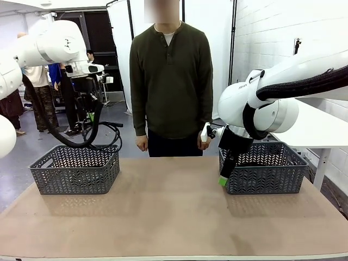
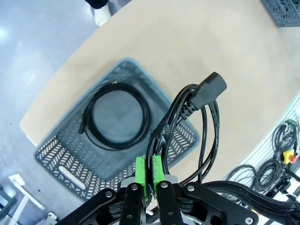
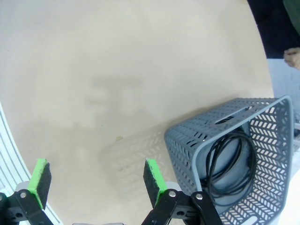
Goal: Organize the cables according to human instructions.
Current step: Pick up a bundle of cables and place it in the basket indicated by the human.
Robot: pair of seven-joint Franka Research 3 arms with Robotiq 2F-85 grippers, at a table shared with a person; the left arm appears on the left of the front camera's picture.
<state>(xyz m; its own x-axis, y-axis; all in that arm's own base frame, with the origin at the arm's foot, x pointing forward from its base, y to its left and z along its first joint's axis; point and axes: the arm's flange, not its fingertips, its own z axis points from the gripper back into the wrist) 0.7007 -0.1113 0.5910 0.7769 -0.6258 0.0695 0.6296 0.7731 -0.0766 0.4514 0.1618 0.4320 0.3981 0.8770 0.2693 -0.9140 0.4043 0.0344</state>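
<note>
My left gripper (image 2: 149,165) is shut on a coiled black cable (image 2: 199,101) that hangs with its plug end free. It holds this cable high above the left grey basket (image 2: 180,136), where another coiled cable (image 2: 117,117) lies flat on the bottom. From the front, the left gripper (image 1: 90,115) and its dangling cable (image 1: 110,134) hover over that basket (image 1: 76,173). My right gripper (image 3: 96,176) stands open and empty over bare table beside the right basket (image 3: 187,140), which holds a coiled cable (image 3: 232,164). In the front view the right gripper (image 1: 223,178) sits at that basket's (image 1: 266,174) left wall.
A person (image 1: 171,81) stands at the far side of the table with both hands hanging down. The brown table top (image 1: 168,212) lies bare between the two baskets. More cable coils and a red button box (image 2: 287,157) lie on a white slatted surface beyond the table edge.
</note>
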